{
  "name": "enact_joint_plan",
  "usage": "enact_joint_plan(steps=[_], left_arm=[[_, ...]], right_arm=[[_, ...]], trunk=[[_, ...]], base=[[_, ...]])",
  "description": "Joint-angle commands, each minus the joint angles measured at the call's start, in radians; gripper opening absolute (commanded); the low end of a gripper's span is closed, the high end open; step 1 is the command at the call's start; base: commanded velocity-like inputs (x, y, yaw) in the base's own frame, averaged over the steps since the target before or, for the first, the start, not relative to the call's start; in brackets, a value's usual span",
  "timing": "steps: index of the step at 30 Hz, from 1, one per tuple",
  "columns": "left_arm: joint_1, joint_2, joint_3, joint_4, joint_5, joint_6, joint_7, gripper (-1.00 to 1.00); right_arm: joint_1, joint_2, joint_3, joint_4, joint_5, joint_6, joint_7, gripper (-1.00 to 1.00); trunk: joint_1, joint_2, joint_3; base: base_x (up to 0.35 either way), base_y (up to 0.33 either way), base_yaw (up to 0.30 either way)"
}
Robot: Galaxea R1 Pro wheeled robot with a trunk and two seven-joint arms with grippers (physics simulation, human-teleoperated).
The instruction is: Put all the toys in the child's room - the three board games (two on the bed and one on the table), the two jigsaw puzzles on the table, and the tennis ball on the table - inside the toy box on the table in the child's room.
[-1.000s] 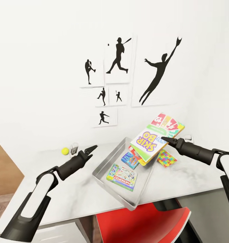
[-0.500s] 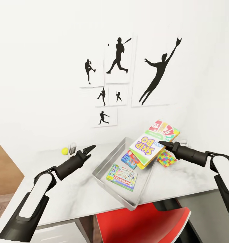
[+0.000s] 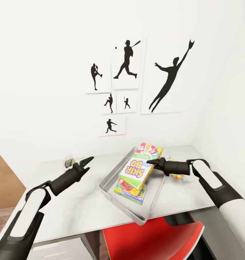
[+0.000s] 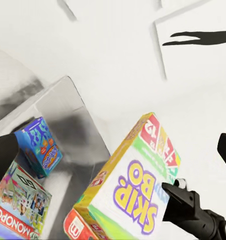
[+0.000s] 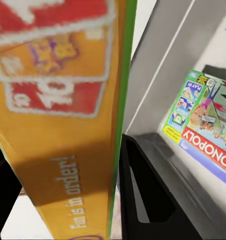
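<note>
Right gripper [image 3: 150, 164], clamped on the Skip-Bo game [image 3: 136, 169], has swung it down from beside the toy box [image 3: 111, 180] to over its inside. Lowering and release remain. Left gripper [image 3: 88, 161] hangs open beside the toy box.

Skip-Bo box [image 3: 136, 169] tilted over toy box [image 3: 111, 182]

Monopoly box [image 3: 128, 191] half hidden under Skip-Bo box [image 3: 136, 169] | ball hidden

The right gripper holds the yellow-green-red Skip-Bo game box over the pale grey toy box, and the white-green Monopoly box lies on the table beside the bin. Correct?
Not quite. The white-green Monopoly box lies inside the pale grey toy box, as the head view shows. The rest holds: the right gripper grips the yellow-green-red Skip-Bo game box over the bin.
</note>
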Motion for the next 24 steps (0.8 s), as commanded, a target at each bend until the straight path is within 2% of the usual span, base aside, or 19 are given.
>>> enact_joint_plan(steps=[1,3,6,10,12,19,20,24], left_arm=[[0.002,0.0,0.014,-0.001,0.001,0.013,-0.002,1.0],[0.007,0.0,0.038,-0.002,0.001,0.031,-0.002,1.0],[0.01,0.0,0.053,-0.003,0.001,0.041,-0.003,1.0],[0.011,-0.001,0.059,-0.004,0.001,0.045,-0.003,1.0],[0.012,-0.001,0.059,-0.005,0.001,0.047,-0.003,1.0],[0.012,-0.002,0.06,-0.007,0.001,0.048,-0.003,1.0],[0.012,-0.002,0.06,-0.008,0.001,0.049,-0.003,1.0],[0.012,-0.002,0.06,-0.009,0.001,0.049,-0.003,1.0]], right_arm=[[-0.018,0.002,0.027,0.021,-0.002,0.001,0.012,-1.0],[-0.05,0.006,0.078,0.061,-0.024,0.001,0.012,-1.0],[-0.071,0.009,0.111,0.087,-0.052,0.001,0.012,-1.0],[-0.093,0.014,0.124,0.113,-0.066,0.001,0.01,-1.0],[-0.119,0.025,0.128,0.152,-0.07,0.001,0.008,-1.0],[-0.253,0.089,0.134,0.423,-0.072,0.001,0.003,-1.0],[-0.284,0.098,0.134,0.489,-0.071,0.001,0.002,-1.0],[-0.312,0.105,0.134,0.557,-0.07,0.001,0.001,-1.0]], trunk=[[0.001,-0.002,-0.002],[0.001,-0.002,-0.002],[0.001,-0.002,-0.002],[0.001,-0.002,-0.002],[0.001,-0.002,-0.002],[0.001,-0.002,-0.002],[0.001,-0.002,-0.002],[0.001,-0.002,-0.002]], base=[[0.0,0.0,0.0],[0.0,0.0,0.0],[0.0,0.0,0.0],[0.0,0.0,0.0],[0.0,0.0,0.0],[0.0,0.0,0.0],[0.0,0.0,0.0],[0.0,0.0,0.0]])
